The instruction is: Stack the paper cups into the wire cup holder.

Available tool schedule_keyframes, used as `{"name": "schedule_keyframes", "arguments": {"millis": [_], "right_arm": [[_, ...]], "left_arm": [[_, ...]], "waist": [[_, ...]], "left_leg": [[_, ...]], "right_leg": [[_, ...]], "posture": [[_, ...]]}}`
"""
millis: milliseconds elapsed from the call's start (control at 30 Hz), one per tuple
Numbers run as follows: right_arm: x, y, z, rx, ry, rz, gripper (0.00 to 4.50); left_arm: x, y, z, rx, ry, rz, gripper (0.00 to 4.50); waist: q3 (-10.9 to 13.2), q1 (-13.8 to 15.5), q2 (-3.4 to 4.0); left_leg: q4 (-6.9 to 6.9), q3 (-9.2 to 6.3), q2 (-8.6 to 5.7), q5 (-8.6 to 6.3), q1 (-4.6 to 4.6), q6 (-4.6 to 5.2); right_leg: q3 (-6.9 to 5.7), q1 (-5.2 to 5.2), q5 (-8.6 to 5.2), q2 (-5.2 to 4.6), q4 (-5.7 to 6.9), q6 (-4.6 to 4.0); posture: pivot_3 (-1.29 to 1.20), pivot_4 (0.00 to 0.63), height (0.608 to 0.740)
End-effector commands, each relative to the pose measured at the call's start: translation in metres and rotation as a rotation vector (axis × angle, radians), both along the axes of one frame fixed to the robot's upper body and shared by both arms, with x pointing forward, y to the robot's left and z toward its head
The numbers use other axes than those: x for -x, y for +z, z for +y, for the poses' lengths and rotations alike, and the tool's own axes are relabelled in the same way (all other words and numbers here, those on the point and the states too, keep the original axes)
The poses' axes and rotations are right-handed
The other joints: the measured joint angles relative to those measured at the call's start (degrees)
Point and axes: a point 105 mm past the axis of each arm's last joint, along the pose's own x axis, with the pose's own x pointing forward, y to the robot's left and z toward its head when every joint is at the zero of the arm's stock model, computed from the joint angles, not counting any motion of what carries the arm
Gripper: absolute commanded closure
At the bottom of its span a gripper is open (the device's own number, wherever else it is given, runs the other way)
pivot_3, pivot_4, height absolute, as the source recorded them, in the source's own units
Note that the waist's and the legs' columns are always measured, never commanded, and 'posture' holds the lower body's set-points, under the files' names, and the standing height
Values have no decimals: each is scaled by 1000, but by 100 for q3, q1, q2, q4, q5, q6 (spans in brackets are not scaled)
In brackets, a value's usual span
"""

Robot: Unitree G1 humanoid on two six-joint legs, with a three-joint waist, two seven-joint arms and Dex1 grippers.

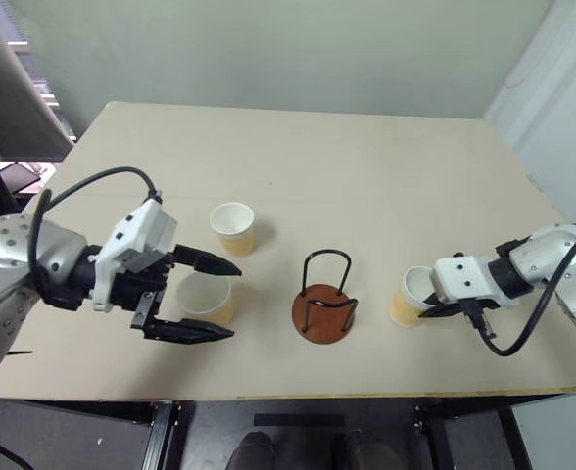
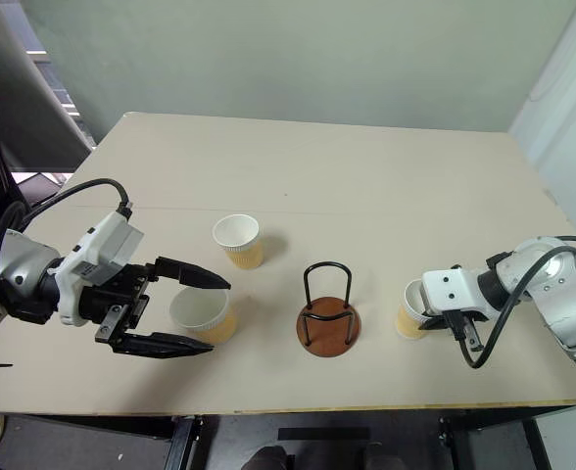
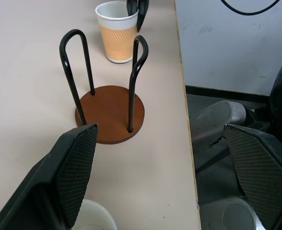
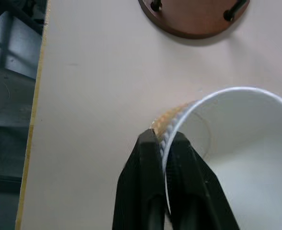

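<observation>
The right gripper is pinching the rim of the right paper cup, one finger inside and one outside, at right of centre in the head view. The wire cup holder is standing empty at lower centre of the table. The left gripper is hanging with fingers spread wide around the near-left cup. A third cup is standing upright just above it.
</observation>
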Motion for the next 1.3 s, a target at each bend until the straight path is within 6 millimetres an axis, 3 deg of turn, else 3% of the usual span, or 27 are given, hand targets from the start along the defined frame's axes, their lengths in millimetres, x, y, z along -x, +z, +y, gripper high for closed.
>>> {"name": "schedule_keyframes", "arguments": {"millis": [33, 200, 300, 433, 667, 1000, 1100, 1300], "right_arm": [[3, 29, 3, -35, 49, -36, 4459], [12, 101, 32, -216, 191, -108, 4459], [20, 125, 51, -264, 302, -140, 4459], [31, 121, 72, -242, 444, -137, 4459], [13, 104, 91, -209, 485, -165, 4459], [5, 91, 96, -170, 517, -189, 4459], [4, 91, 96, -167, 519, -190, 3878], [3, 89, 97, -164, 514, -190, 1811]], "left_arm": [[2, 9, 1, -12, 7, -51, 0], [-1, 9, 3, -19, 24, -59, 0], [-3, 8, 2, -24, 29, -62, 0], [-3, 9, 1, -25, 31, -69, 0], [0, 9, -2, -27, 33, -70, 0], [5, 9, -1, -31, 54, -65, 0], [5, 9, 1, -43, 65, -66, 0], [1, 6, 12, -101, 108, -75, 0]], "waist": [[0, 2, 0], [4, -6, 7], [2, -9, 4], [2, -1, 4], [2, -1, 4], [3, 5, 5], [3, 4, 5], [3, 3, 5]], "left_leg": [[0, 1, 0, 0, 0, 0], [-1, 10, -10, 2, -2, -4], [-6, 11, -8, 4, -1, -8], [-5, 5, -3, 3, 0, -10], [1, 1, -1, 3, -5, -9], [1, 0, -1, 3, -17, -10], [1, 0, -1, 3, -17, -10], [0, 0, -1, 3, -16, -10]], "right_leg": [[0, 0, 0, 0, 0, 0], [5, -4, 0, 9, 1, 0], [6, -4, -1, 28, -6, -3], [6, -2, -3, 36, -11, -5], [8, -4, -2, 29, -6, -4], [3, -9, -2, 25, -2, -5], [4, -9, -2, 23, -2, -5], [3, -9, -2, 25, -3, -5]], "posture": [[0, 150, 740], [0, 150, 740], [0, 150, 740], [0, 150, 740], [0, 150, 740], [0, 150, 740], [0, 150, 740], [0, 150, 740]]}}
